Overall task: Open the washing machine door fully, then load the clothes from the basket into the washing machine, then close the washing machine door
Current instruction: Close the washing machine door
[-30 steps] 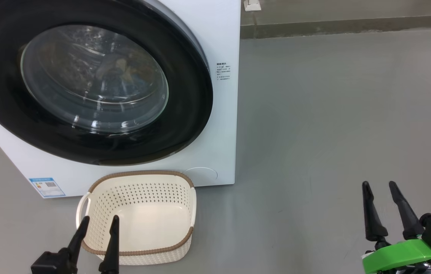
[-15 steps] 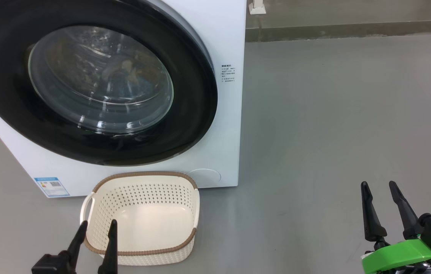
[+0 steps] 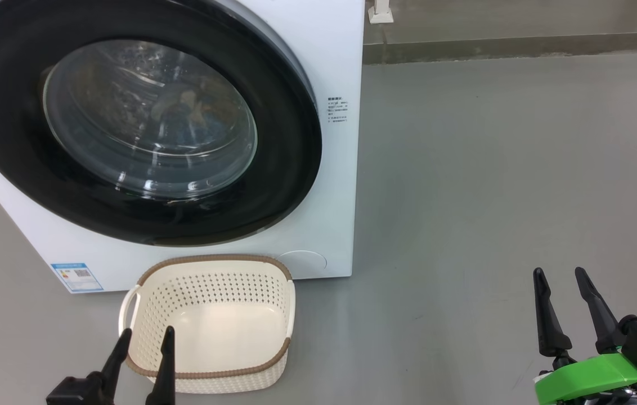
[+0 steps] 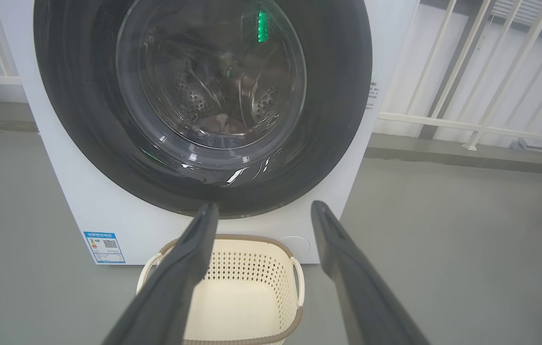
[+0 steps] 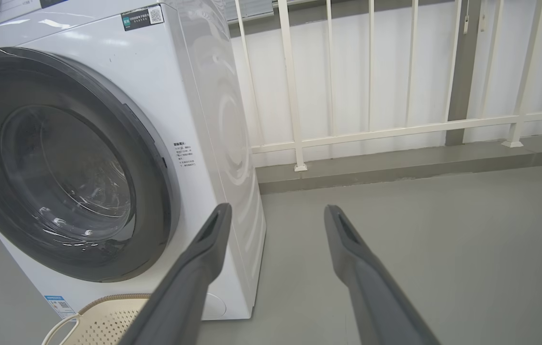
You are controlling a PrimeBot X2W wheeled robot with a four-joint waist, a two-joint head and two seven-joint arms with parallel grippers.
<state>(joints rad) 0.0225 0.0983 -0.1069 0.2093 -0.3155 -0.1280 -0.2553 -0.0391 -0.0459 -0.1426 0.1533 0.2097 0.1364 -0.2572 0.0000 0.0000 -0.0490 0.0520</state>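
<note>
Only the camera has crept sideways while the right gripper (image 3: 558, 271) spread as wide as the left gripper (image 3: 148, 332), both open and empty; the washing machine door (image 3: 296, 157), rigid and slick, sits shut above the empty basket (image 3: 211, 261), probably best hooked at its right-edge recess (image 5: 156, 146).

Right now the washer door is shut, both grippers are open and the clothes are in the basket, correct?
No: the basket is empty, the head view shows. The washing machine door is shut; left gripper and right gripper are open.
</note>
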